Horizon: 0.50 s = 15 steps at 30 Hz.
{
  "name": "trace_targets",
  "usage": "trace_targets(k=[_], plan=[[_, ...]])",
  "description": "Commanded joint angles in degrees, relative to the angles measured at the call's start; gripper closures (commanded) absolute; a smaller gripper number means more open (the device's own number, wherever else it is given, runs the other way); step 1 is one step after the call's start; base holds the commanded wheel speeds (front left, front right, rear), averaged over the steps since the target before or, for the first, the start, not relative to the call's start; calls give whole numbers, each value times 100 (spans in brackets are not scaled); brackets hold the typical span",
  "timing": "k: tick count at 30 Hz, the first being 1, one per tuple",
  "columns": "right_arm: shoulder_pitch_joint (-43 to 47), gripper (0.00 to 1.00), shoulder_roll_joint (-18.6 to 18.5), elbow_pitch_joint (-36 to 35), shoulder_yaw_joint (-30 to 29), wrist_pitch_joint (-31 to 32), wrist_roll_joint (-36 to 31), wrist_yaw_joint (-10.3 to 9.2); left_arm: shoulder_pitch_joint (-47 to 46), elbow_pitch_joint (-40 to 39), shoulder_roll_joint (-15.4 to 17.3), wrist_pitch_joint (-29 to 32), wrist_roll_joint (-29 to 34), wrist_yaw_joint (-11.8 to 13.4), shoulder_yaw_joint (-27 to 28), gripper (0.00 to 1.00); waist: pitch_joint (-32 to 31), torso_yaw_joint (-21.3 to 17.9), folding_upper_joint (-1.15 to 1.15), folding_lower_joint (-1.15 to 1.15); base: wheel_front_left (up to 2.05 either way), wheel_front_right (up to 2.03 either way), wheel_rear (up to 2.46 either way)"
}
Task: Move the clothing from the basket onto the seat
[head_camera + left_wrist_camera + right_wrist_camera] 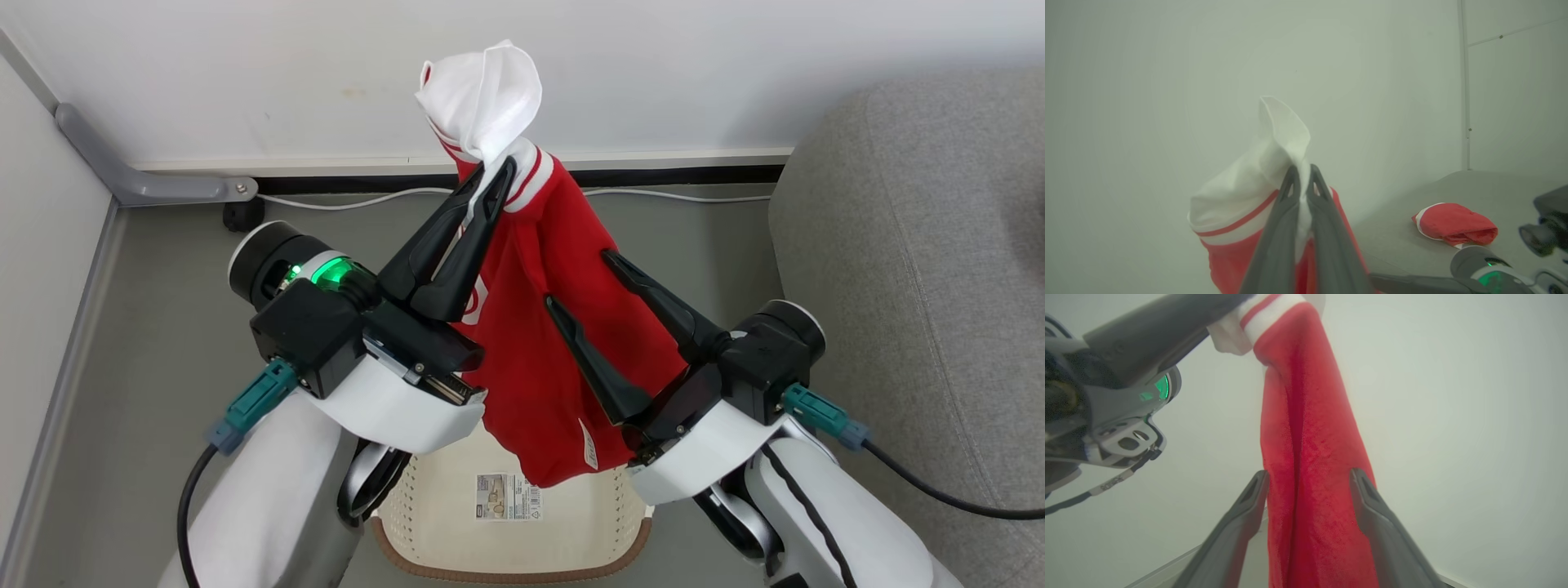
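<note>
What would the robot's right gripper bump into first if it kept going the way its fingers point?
Most likely the red garment: it hangs from the shut left gripper, between the open fingers of the right gripper. How near the cloth is, I can't quite tell.

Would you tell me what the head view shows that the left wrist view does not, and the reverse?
The head view adds the basket with its barcode sticker below the hanging garment. The left wrist view adds a second red garment lying on the seat. Both share the left claw shut on the hanging garment's white end, and the grey seat.
</note>
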Motion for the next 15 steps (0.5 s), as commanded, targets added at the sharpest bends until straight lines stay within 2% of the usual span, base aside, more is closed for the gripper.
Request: trace_targets(k=[1,8,15], plan=[[-108,0,140,-77,-106,-34,-204,18,-310,-153,50,-40,21,-6,161,100,3,20,0,0,0,0,0],[-80,0,257,203,-298,-34,-613,18,-299,-138,35,-47,-19,-9,82,100,-1,57,0,0,0,0,0],[-217,0,370,828,-173,-34,-601,18,-305,-108,13,-53,-36,-13,-33,100,-10,96,0,0,0,0,0]])
